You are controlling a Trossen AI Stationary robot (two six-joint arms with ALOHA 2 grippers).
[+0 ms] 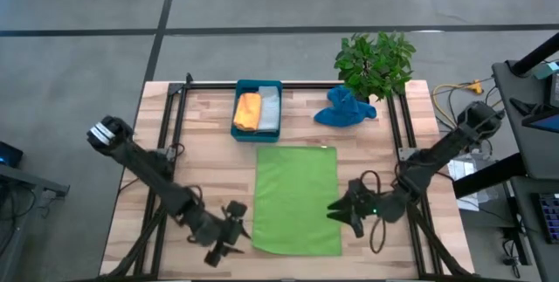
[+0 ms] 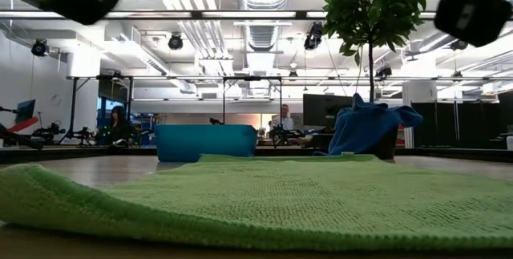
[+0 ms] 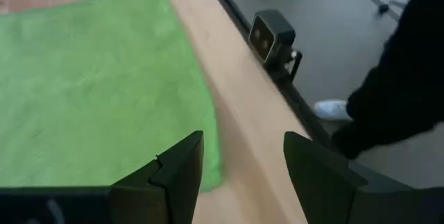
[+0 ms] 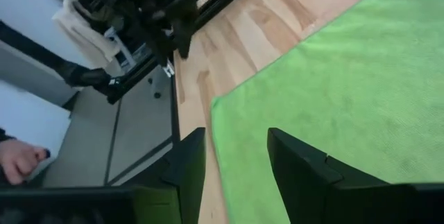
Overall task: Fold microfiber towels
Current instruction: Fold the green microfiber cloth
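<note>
A lime green towel (image 1: 297,199) lies spread flat in the middle of the table; it fills the foreground of the low view (image 2: 264,203). The orange towel (image 1: 248,110) and the grey towel (image 1: 269,109) lie folded in the teal tray (image 1: 258,84). The blue towel (image 1: 345,109) sits crumpled at the far right, next to the plant. My left gripper (image 1: 229,234) hovers open off the green towel's near left corner (image 3: 208,161). My right gripper (image 1: 349,212) hovers open at the towel's right edge, above the cloth (image 4: 333,92).
A potted plant (image 1: 376,59) stands at the far right. Black frame rails (image 1: 175,134) run along the table's sides. A small camera (image 3: 272,35) sits at the near edge. A person's dark clothing (image 3: 402,78) and a hand (image 4: 17,156) show beyond the table.
</note>
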